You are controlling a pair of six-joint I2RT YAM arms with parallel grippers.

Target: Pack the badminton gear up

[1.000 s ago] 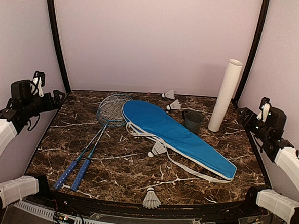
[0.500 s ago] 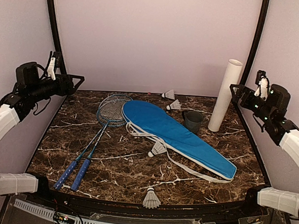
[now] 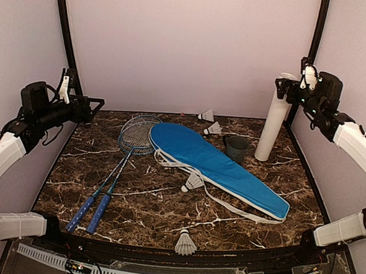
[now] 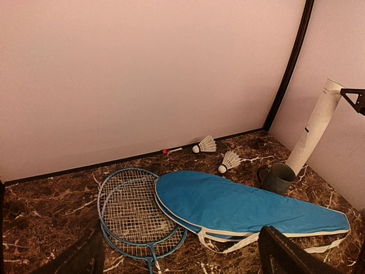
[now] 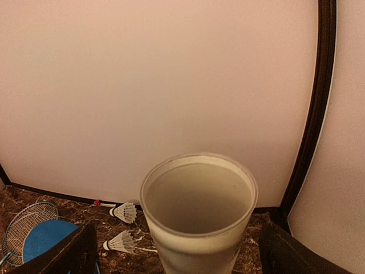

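Wide-open right fingers [image 5: 71,254] have climbed to the mouth of the white tube [image 3: 272,127], gripping nothing.
They now flank its open top without touching; the tube stands upright at the far right of the table [image 3: 166,207], a dark mug [image 3: 236,148] beside its foot. The left fingers [image 4: 77,260], equally spread and empty, have also shifted. Four shuttlecocks [image 3: 186,243] lie loose, with the rackets [image 3: 115,176] next to the blue bag [image 3: 212,163]. Nothing is packed yet; the tube looks like the first pick.
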